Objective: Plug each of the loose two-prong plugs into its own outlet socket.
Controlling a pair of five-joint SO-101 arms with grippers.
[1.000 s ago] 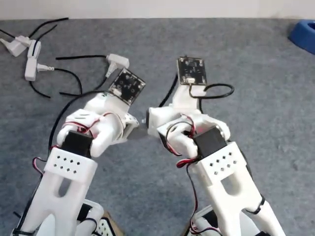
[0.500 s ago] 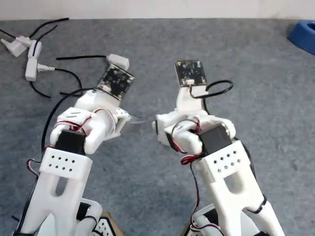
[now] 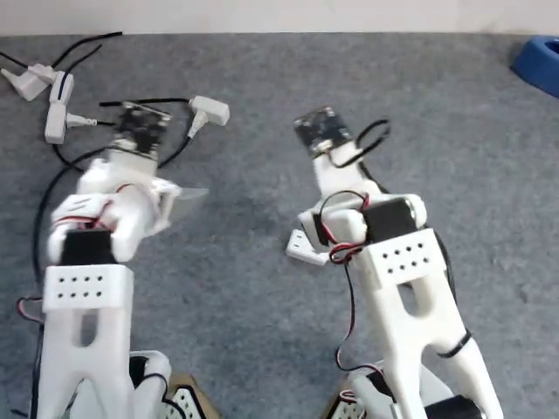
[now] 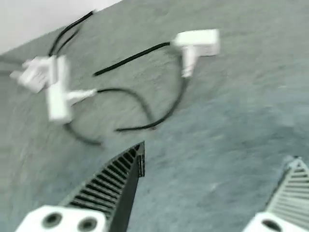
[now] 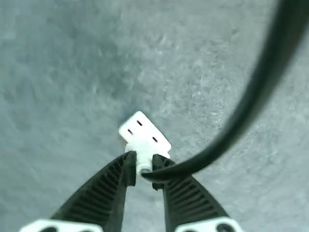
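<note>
Far left on the grey worktop (image 3: 249, 305) sits a bunch of white connectors (image 3: 52, 100) on black cords, too tangled to say which are plugs and which are sockets; a bit to the right of them lies a plug (image 3: 210, 111) already pushed into a socket, with two cords trailing off; the left gripper (image 4: 217, 159) now hangs just short of all that with its fingers wide apart and nothing between them. That's the big change: a second ago both arms were huddled together mid-worktop, and since then the left one has swung out to the left, toward the loose stuff. The right gripper (image 5: 143, 162) hasn't let go of anything; its fingers stay clamped on the back end of the plug, with the outlet socket (image 5: 144, 134) on its front, slotted face turned toward the wrist camera, held a little above the worktop near the middle; a black cable (image 5: 260, 96) cuts across its wrist view, can't tell if it's the plug's own cord. Over in the far right corner there's a blue thing (image 3: 537, 61), not involved. Reads like a split of labour: right holds the joined plug and socket, left draws away empty; this pair is already plugged together.
</note>
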